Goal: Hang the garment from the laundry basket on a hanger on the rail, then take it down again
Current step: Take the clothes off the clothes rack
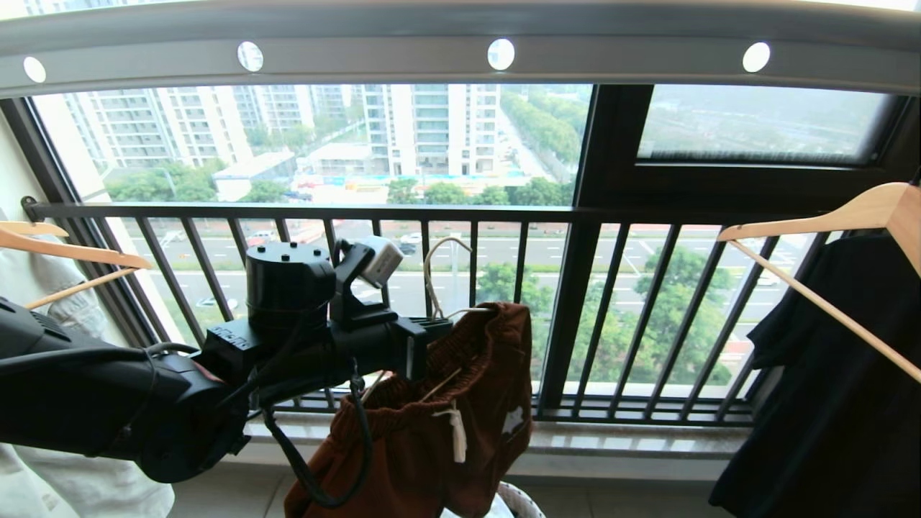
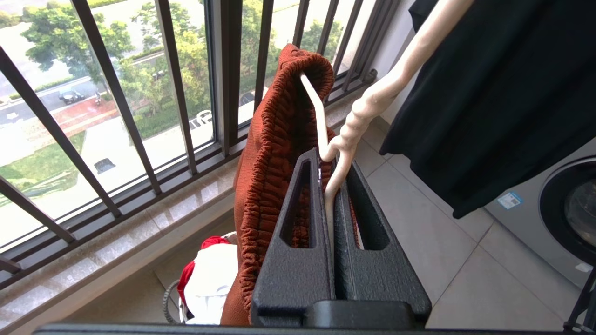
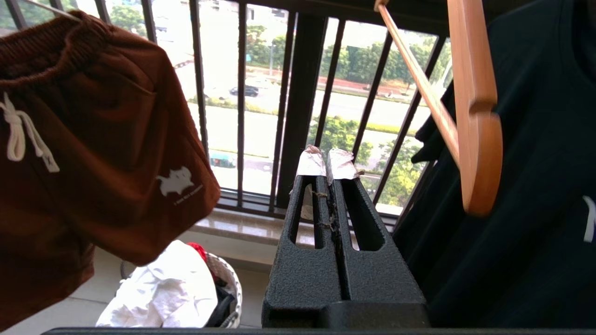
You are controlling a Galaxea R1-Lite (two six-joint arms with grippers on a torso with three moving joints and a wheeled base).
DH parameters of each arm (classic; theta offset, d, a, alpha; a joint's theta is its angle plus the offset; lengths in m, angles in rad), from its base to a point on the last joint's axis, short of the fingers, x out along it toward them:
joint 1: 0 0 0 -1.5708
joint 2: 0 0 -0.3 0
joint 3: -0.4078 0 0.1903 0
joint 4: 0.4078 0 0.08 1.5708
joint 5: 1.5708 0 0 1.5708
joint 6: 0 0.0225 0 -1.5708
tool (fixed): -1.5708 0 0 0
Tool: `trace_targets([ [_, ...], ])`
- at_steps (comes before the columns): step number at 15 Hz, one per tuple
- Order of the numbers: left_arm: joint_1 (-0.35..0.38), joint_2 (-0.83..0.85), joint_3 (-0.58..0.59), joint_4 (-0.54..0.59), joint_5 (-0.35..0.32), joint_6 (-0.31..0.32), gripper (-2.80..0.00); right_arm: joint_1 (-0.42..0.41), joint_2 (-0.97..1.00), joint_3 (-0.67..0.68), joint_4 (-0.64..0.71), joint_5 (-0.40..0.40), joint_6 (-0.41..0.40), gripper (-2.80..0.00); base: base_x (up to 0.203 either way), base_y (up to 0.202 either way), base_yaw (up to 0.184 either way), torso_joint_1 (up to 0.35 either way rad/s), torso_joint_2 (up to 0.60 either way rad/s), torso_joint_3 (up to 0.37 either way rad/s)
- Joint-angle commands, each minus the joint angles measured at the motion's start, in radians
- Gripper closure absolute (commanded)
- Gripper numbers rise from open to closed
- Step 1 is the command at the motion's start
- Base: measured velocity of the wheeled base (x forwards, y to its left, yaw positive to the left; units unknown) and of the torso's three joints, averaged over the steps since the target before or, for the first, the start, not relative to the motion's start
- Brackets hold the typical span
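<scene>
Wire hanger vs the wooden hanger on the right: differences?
The wire hanger is thin and cream-white; the wooden hanger is thick, light wood. The wire hanger carries the brown shorts, clamped in the left gripper; the wooden hanger holds a black garment. Both carry clothes.

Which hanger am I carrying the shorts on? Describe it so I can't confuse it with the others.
Below the grey rail, in front of the black balcony bars, the left gripper is shut on it. It is the thin cream wire hanger threaded through the rust-brown shorts; the neighbouring hangers are thick pale wood.

Rust-brown shorts (image 1: 460,424) hang bunched on the cream wire hanger (image 1: 440,280), below the rail (image 1: 460,50).
</scene>
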Motion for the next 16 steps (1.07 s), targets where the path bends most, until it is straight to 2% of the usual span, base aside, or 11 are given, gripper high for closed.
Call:
trace_targets([
  [1,0.000,0.001,-0.001,-0.004,-0.002,0.000,0.00,0.001,0.226,-0.152,0.006,0.051,-0.004,0.00,0.000,0.000,0.000,0.000,0.00,0.000],
  [5,0.001,-0.003,0.000,-0.004,0.000,-0.001,0.00,0.006,0.557,-0.337,0.049,0.295,0.001,0.00,0.000,0.000,0.000,0.000,0.00,0.000],
  [7,0.003,-0.006,-0.007,-0.004,0.001,0.002,0.00,0.058,0.725,-0.407,0.045,0.364,0.020,0.00,0.000,0.000,0.000,0.000,0.00,0.000],
  [9,0.001,-0.006,-0.015,-0.004,0.003,0.002,0.00,0.161,0.879,-0.425,0.006,0.364,0.077,0.00,0.000,0.000,0.000,0.000,0.00,0.000],
  [12,0.001,0.006,-0.021,-0.003,0.005,0.002,0.00,0.325,1.114,-0.430,-0.206,0.344,0.244,0.00,0.000,0.000,0.000,0.000,0.00,0.000],
  [14,-0.001,-0.002,-0.021,-0.003,0.005,0.006,0.00,0.383,1.258,-0.438,-0.355,0.331,0.299,0.00,0.000,0.000,0.000,0.000,0.00,0.000],
  [16,-0.002,0.006,-0.026,-0.003,0.017,0.018,0.00,0.403,1.408,-0.476,-0.474,0.327,0.315,0.00,0.000,0.000,0.000,0.000,0.00,0.000],
])
